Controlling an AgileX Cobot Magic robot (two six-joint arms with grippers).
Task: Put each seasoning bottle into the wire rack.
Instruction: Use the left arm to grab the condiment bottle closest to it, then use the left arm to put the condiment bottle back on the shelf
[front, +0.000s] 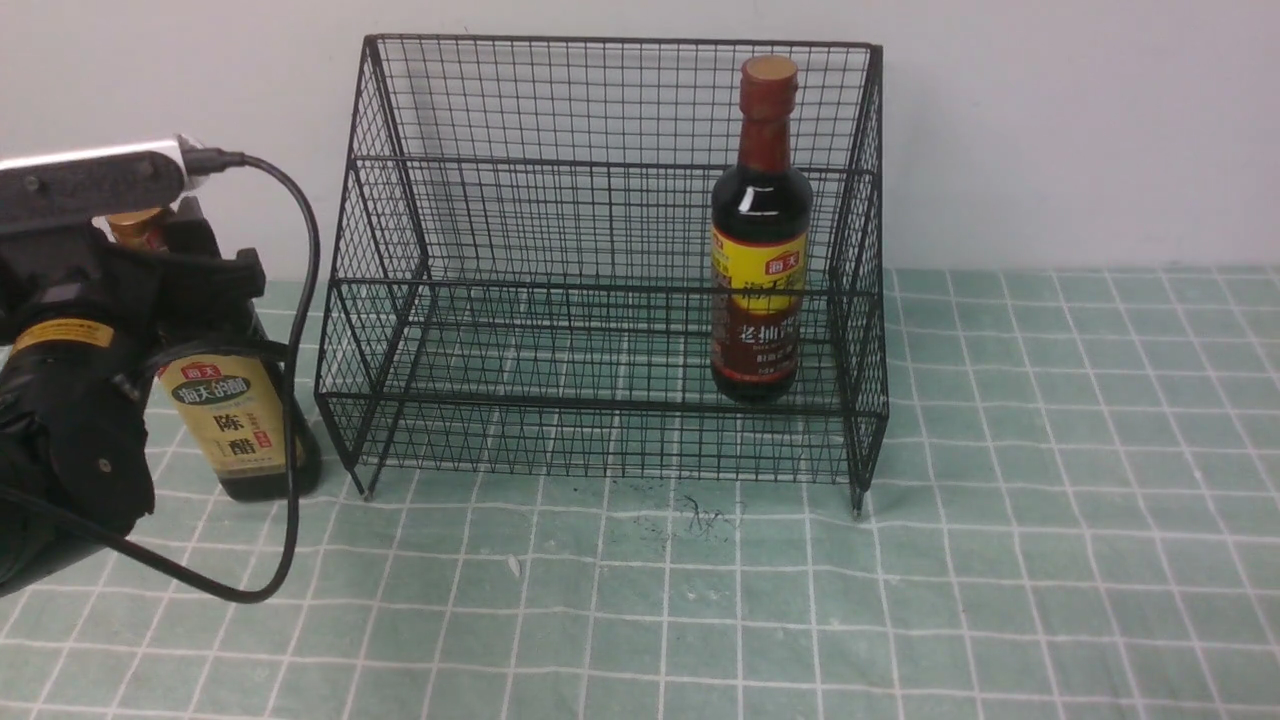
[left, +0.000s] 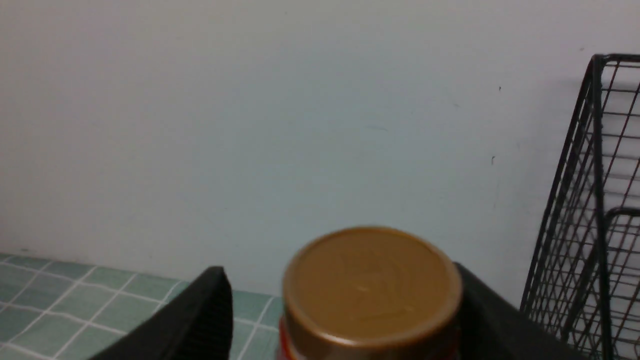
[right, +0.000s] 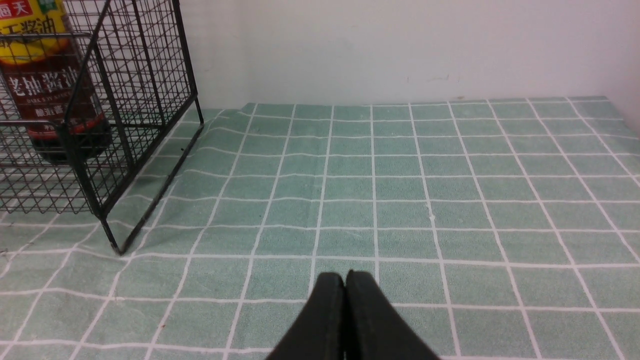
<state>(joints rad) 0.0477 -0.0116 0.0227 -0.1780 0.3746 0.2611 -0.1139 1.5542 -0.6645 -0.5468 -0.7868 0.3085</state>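
- The rack (front: 620, 42) stood on the counter (front: 1000, 500), its back towards the wall (front: 1050, 130).
- The soy sauce bottle (front: 760, 270) stood upright inside the rack, close to its right side wall, behind a front rail; which tier bore it could not be told.
- The vinegar bottle (front: 235, 420) stood upright on the counter outside the rack, just left of its left front foot.
- The left claw (left: 342, 295) sat at the vinegar bottle's top, one finger (left: 210, 320) on each side of the cap, with a gap showing beside one of them.
- The right claw (right: 345, 285) hung low over the counter to the right of the rack, apart from it, its fingers pressed together.
- The two bottles stood well apart, the rack's left wall between them.
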